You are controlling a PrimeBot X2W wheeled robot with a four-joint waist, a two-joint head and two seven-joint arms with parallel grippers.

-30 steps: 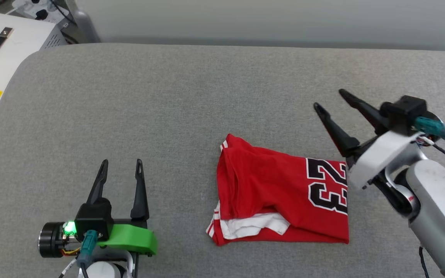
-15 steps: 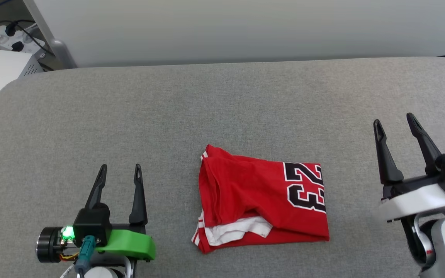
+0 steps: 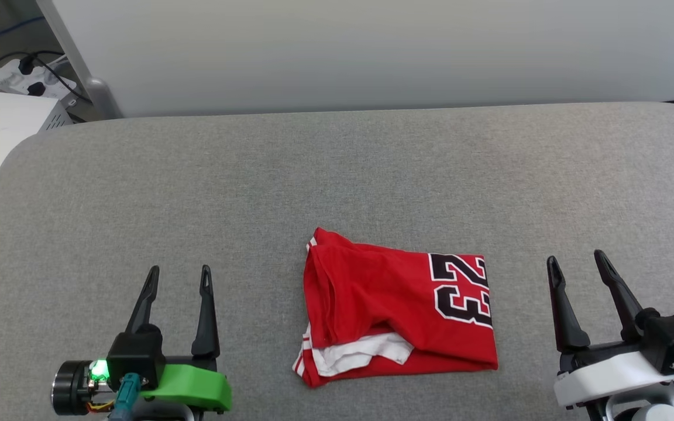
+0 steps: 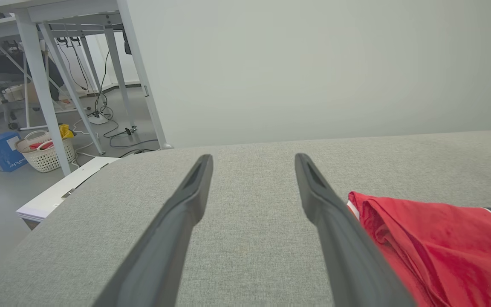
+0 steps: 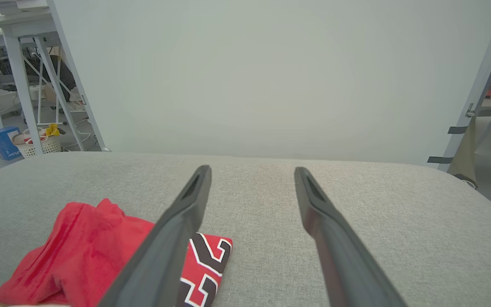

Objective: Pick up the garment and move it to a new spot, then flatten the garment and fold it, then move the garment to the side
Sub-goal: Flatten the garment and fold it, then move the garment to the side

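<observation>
Tabletop (image 3: pixel 337 175) first: grey, padded, broad enough for folding. Garment (image 3: pixel 384 304) next, folded compact at front centre, number up, seemingly awaiting the shift sideways. Left gripper (image 3: pixel 179 271) and right gripper (image 3: pixel 575 257) flanking, clear of it, jaws wide, empty.

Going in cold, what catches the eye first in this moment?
The red garment, folded into a rough rectangle with a black 23 showing, lies at the front middle of the grey padded table. The left gripper and right gripper flank it, both open and apart from it.
</observation>
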